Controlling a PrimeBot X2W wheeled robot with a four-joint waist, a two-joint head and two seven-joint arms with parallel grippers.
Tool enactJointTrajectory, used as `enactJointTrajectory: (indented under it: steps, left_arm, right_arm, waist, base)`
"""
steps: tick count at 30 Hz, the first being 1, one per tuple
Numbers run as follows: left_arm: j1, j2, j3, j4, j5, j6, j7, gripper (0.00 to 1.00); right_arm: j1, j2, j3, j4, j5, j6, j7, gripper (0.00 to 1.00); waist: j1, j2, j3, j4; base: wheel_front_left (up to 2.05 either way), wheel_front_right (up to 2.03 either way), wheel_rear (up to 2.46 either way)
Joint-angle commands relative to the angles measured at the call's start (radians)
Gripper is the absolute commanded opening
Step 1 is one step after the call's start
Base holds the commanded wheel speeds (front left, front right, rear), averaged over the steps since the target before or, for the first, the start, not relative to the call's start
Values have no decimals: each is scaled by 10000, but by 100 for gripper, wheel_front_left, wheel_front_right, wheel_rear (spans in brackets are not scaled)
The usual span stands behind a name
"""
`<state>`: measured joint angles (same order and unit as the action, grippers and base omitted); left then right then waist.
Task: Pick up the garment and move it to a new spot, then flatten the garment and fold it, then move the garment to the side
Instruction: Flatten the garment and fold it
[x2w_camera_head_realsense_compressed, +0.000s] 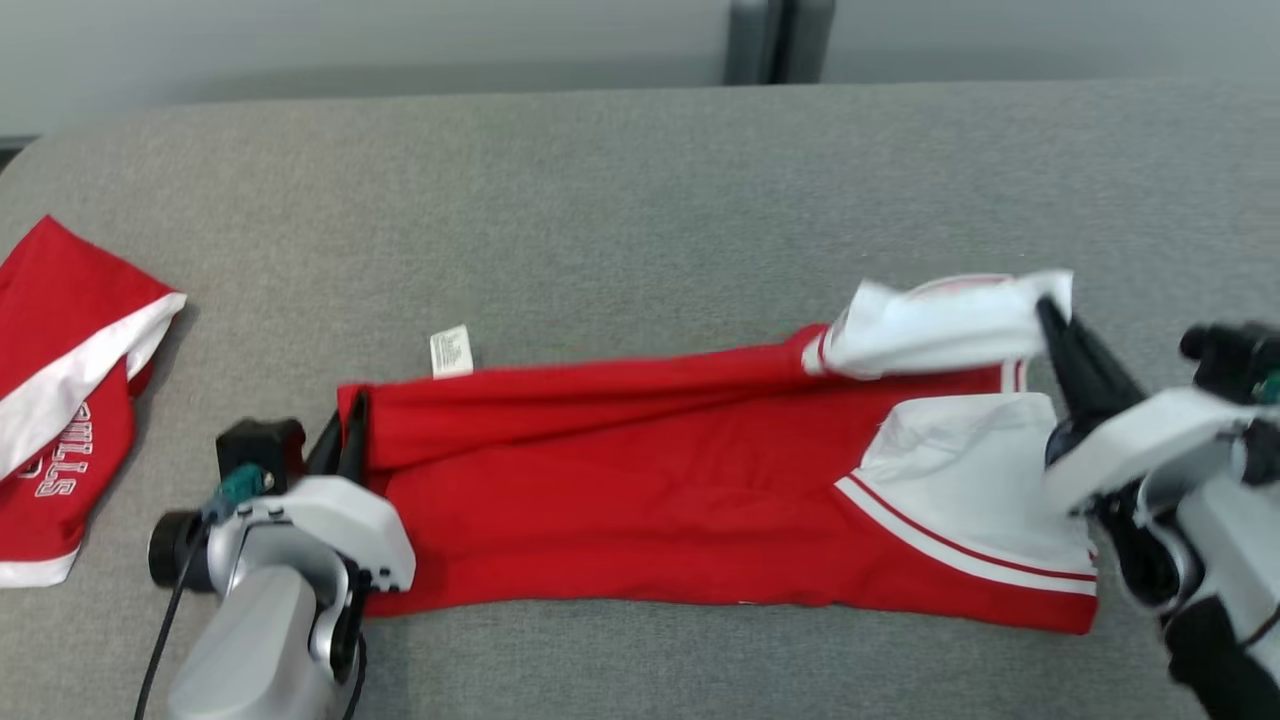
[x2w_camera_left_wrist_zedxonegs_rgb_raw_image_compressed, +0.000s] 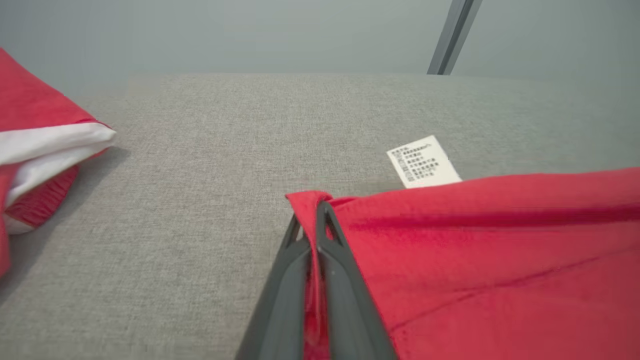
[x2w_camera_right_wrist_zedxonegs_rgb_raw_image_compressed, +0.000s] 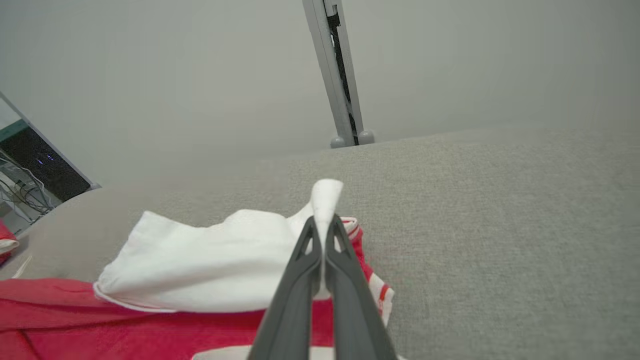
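While the left end effector (x2w_camera_head_realsense_compressed: 350, 408) and right end effector (x2w_camera_head_realsense_compressed: 1046, 312) each clamp one end, the red garment (x2w_camera_head_realsense_compressed: 620, 490) looks light and limp, best gripped at corners.

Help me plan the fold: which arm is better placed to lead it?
Probably right. The right pincer is shut on the garment's white corner, raised above the red cloth; the left pincer pinches its corner low against the grey surface.

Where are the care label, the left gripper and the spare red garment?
Care label (x2w_camera_left_wrist_zedxonegs_rgb_raw_image_compressed: 424, 161): left wrist view, middle of the white tag.
Left gripper (x2w_camera_left_wrist_zedxonegs_rgb_raw_image_compressed: 313, 214): left wrist view, between fingertips shut on the garment (x2w_camera_left_wrist_zedxonegs_rgb_raw_image_compressed: 500, 240) corner.
Spare garment (x2w_camera_head_realsense_compressed: 60, 305): head view, its red upper panel.
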<state>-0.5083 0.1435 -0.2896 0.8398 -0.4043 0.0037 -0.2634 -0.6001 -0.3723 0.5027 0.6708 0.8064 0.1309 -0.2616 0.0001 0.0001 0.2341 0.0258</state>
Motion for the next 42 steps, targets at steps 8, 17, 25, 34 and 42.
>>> enactJointTrajectory:
  steps: [8, 17, 25, 34, 42]
  left_arm:
    - [1311, -48, 565, -106, 319, -94, -15, 18]
    - [2369, -317, 1168, -891, 894, 261, -14, 100]
    - [3707, -678, 2289, -2259, 1253, 616, -15, 100]
    - [4003, -879, 2611, -2594, 1619, 405, -15, 100]
    - [3809, -908, 2677, -2696, 1706, 382, -16, 100]
  right_arm:
    - [1971, 467, -559, -278, 260, -4, -45, 0]
    - [2553, 890, -888, 36, 117, -4, -45, 0]
    - [2809, 1060, -1596, 135, 78, -4, -45, 100]
    - [2263, 1189, -1600, 1236, -651, -4, 126, 100]
    - [1822, 1651, -1198, 2267, -491, -2, 909, 100]
  waist:
    - [-1, -1, -764, -558]
    - [-1, -1, -1067, -488]
    - [-1, -1, -1439, -331]
    - [-1, -1, -1273, 92]
    - [-1, -1, -1114, 444]
  base:
    - [0, 0, 0]
    - [0, 0, 0]
    - [0, 0, 0]
    - [0, 0, 0]
    - [0, 0, 0]
